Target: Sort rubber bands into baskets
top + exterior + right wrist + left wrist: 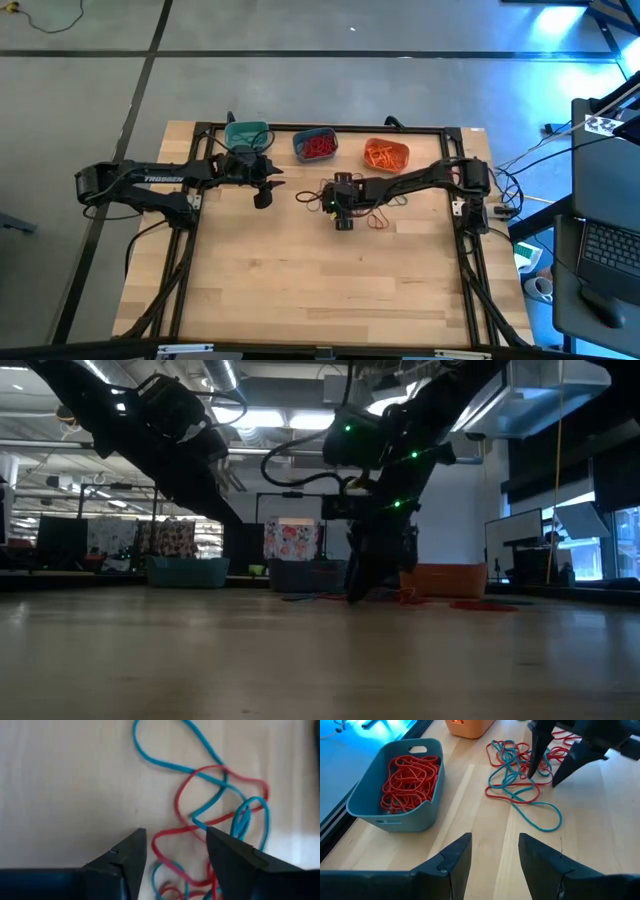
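Right gripper (pixel 172 852), fingers spread, down over tangled thin red and blue rubber bands (pixel 525 780): pinch one strand only, lift slowly; left gripper (pixel 495 852) spread, waiting beside slate-blue plastic basket (pixel 365 805).

I note grey concrete floor (pixel 300 85) around the wooden table (pixel 320 280) — a laptop (pixel 605 250), possibly, at right.

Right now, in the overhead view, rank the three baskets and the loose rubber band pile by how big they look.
1. Loose rubber band pile, most spread out.
2. Teal basket, slate blue basket and orange basket: look alike, no ranking.
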Tool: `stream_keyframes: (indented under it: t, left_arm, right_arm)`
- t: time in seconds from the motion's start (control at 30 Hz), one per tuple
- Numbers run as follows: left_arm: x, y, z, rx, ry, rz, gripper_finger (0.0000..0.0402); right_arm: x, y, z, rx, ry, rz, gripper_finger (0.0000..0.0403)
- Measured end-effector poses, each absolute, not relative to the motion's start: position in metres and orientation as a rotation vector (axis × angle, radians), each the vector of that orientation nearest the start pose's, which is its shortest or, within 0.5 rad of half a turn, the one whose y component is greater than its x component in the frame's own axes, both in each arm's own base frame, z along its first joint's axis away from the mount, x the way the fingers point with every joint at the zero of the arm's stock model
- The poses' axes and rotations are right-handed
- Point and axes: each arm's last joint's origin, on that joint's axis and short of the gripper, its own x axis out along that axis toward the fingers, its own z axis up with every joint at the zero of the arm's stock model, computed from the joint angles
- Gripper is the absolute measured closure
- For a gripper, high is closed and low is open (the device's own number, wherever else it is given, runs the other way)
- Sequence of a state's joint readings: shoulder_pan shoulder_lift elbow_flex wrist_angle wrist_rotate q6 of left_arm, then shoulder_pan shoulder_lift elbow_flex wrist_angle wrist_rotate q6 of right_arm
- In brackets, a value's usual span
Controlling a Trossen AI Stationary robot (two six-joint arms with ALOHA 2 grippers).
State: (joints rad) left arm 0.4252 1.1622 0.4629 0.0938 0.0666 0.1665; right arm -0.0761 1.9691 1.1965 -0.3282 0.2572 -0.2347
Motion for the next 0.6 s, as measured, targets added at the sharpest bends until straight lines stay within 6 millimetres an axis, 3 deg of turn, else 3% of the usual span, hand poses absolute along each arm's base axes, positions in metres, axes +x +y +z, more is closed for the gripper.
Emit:
stream_keyframes:
  t: [0.2, 0.43, 0.6]
  left_arm:
    - [0.202, 0.089, 0.179, 0.012, 0.617, 0.297, 0.0242]
    - [0.202, 0.089, 0.179, 0.01, 0.618, 0.297, 0.0242]
    - [0.202, 0.089, 0.179, 0.011, 0.617, 0.297, 0.0242]
  right_arm:
    - [0.382, -0.045, 0.132, -0.298, 1.129, -0.189, 0.0274]
    - [0.377, -0.07, 0.129, -0.14, 1.148, -0.169, 0.0342]
    - [0.374, -0.08, 0.128, 0.048, 1.112, 0.012, 0.0394]
